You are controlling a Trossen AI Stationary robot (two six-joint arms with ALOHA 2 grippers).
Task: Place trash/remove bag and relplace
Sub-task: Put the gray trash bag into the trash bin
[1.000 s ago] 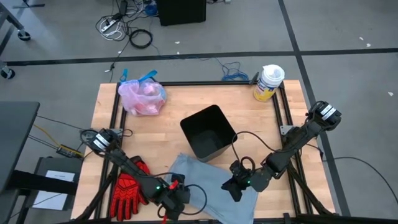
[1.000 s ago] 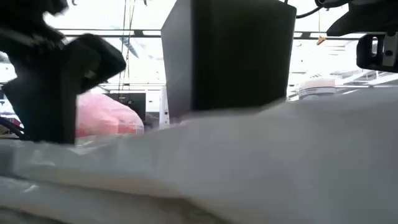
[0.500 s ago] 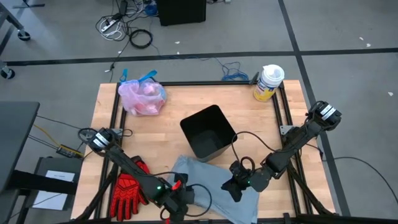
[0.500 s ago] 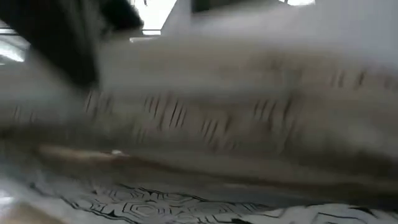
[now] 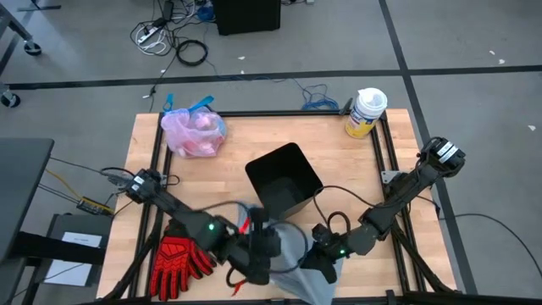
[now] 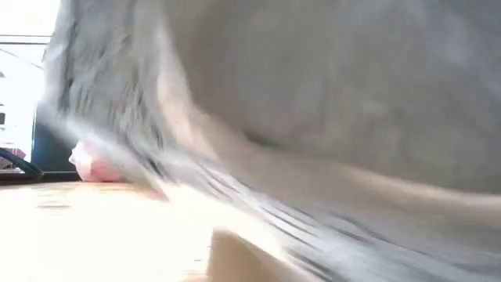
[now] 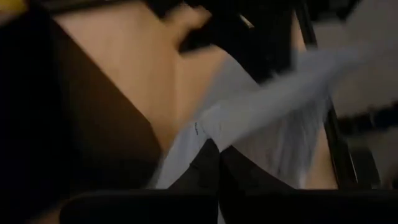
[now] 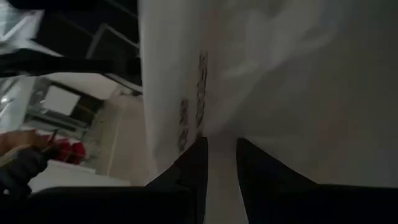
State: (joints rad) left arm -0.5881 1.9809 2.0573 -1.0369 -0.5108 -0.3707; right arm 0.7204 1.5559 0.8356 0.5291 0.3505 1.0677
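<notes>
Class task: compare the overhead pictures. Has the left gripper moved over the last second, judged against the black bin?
Yes. The left gripper, shut on the grey-blue liner, has moved closer to the black bin.

The low view is almost wholly filled by the blurred grey-blue liner (image 6: 329,117); a smeared patch of the pink bag (image 6: 98,164), some bright table top and a strip of background show past its edge. From above, the liner (image 5: 296,250) is smeared by motion, and the left tool (image 5: 258,254) over it cannot be made out clearly. The liner's lower end runs off the picture's bottom edge. The pink bag's (image 5: 193,133) contents cannot be told.
</notes>
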